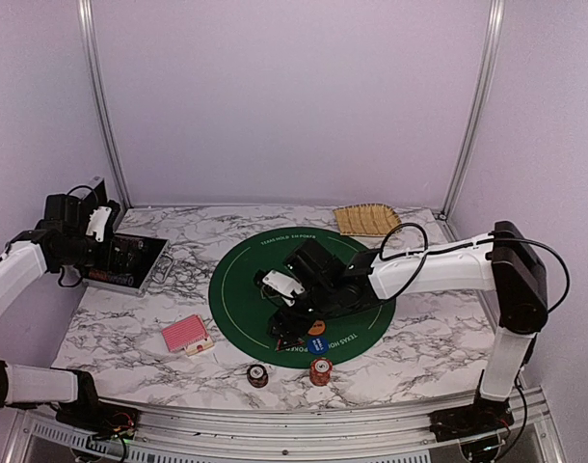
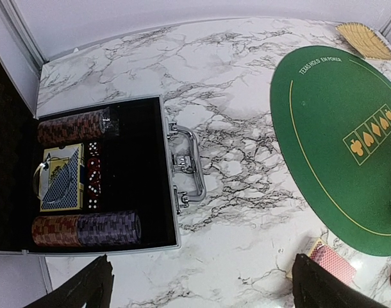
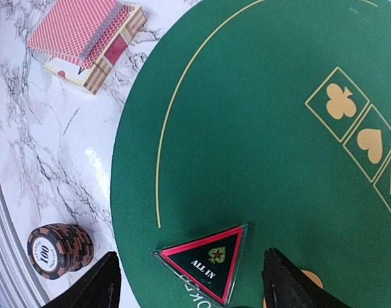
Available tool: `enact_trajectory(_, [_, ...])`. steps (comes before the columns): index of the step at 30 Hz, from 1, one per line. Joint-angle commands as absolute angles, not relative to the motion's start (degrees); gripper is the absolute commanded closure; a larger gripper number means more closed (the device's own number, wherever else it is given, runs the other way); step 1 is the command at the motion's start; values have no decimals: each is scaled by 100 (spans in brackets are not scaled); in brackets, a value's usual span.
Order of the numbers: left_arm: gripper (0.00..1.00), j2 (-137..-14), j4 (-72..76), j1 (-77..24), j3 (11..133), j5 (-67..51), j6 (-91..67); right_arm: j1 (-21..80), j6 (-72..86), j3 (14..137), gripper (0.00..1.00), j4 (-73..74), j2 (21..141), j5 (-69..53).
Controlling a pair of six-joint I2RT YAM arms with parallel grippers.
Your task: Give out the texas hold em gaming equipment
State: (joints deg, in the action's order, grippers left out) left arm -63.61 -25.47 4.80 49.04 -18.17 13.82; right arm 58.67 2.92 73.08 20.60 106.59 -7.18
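Observation:
A black triangular "ALL IN" marker [image 3: 205, 263] lies on the green mat's near edge. My right gripper [image 3: 190, 269] is open just above it, one finger on each side, not touching [image 1: 286, 326]. An orange button [image 3: 311, 280] peeks out by the right finger, and a blue button [image 1: 316, 343] lies beside it. A red-backed card deck [image 1: 186, 335] lies on the marble left of the mat. Two chip stacks [image 1: 257, 374] [image 1: 320, 370] stand near the front edge. My left gripper [image 2: 202, 292] is open and empty above the marble beside the case.
An open metal case [image 2: 170, 192] at the left holds chip rows [image 2: 86, 230], a boxed deck and dice. The round green mat [image 1: 246, 289] covers the table's middle. A tan woven tray [image 1: 366, 219] lies at the back right.

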Motion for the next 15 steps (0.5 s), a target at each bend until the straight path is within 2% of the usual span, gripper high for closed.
enact_trajectory(1, [1, -6149, -2855, 508, 5005, -1932, 1487, 5921, 177, 7499, 26, 2177, 10828, -889])
enact_trajectory(15, [1, -6200, -2958, 508, 5148, -2025, 1493, 5931, 149, 7365, 27, 2229, 10971, -1054])
